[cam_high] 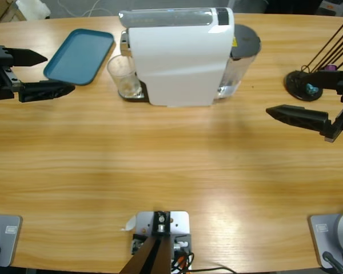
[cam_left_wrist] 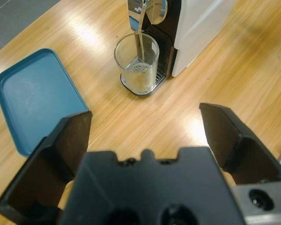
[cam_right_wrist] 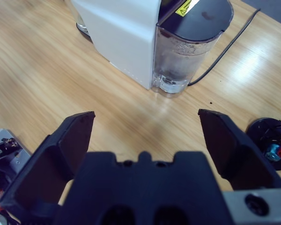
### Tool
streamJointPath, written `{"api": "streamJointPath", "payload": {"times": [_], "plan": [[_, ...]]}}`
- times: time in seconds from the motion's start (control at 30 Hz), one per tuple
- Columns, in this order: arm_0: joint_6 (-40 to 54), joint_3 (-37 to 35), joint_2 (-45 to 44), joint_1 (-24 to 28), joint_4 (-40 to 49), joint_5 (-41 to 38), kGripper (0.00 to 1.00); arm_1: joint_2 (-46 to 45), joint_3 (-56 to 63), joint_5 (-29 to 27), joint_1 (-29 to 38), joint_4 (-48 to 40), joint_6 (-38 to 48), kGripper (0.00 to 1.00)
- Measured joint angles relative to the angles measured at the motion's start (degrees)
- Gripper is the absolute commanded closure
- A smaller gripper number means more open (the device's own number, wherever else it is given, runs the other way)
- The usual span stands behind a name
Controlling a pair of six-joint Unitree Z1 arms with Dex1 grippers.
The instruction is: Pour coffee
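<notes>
Coffee [cam_left_wrist: 139,79]: a shallow pale amber layer at the bottom of the clear glass [cam_high: 124,76], upper left of centre in the high view.
Glass: upright on the drip tray under the spout of the white coffee machine [cam_high: 180,57].
Left gripper [cam_high: 39,73]: at the left edge, fingers spread apart, holding nothing.
Right gripper [cam_right_wrist: 145,136]: fingers apart and empty, facing the machine's water tank [cam_right_wrist: 185,51].
Key relation: the glass sits straight ahead of the left fingers, well apart; the left arm is nearer.
Teal tray [cam_high: 80,56]: on the bench just left of the glass.
</notes>
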Motion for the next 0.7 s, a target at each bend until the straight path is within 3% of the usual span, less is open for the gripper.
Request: {"api": "streamJointPath", "payload": {"times": [0.23, 0.47, 0.7], "plan": [[-0.17, 3.03, 0.0, -0.11, -0.05, 0.0, 0.004, 0.0, 0.05, -0.06, 0.08, -0.05, 0.0, 0.0], [5.45, 4.53, -0.04, -0.59, -2.85, -0.02, 0.0, 0.0, 0.17, -0.06, 0.28, -0.05, 0.0, 0.0], [2.16, 4.52, -0.04, -0.7, -3.23, -1.65, 0.0, 0.0, 0.17, -0.06, 0.3, -0.16, 0.0, 0.0]]}}
